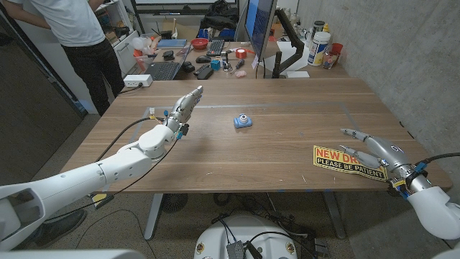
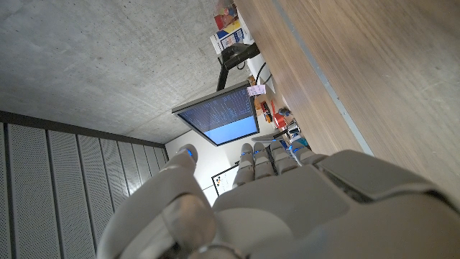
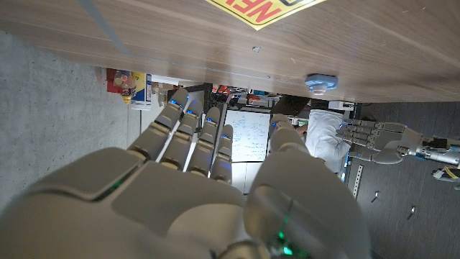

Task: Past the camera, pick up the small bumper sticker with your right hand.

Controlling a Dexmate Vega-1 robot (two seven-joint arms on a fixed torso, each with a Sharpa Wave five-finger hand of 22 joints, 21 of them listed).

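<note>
Right robot hand [image 1: 375, 150] is open, fingers spread and holding nothing, sitting over the right end of the yellow bumper sticker [image 1: 338, 160]. The sticker lies flat on the table [image 1: 287, 137] near the front right edge, long axis running left-right and tilted a bit, well right of the little blue camera [image 1: 243, 121]. Left robot hand [image 1: 183, 108] is up over the table's left side, fingers straight, holding nothing.

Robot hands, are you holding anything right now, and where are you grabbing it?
Nothing is held. The right hand hovers with fingers apart over the yellow bumper sticker, and the left hand is raised, holding nothing.
</note>
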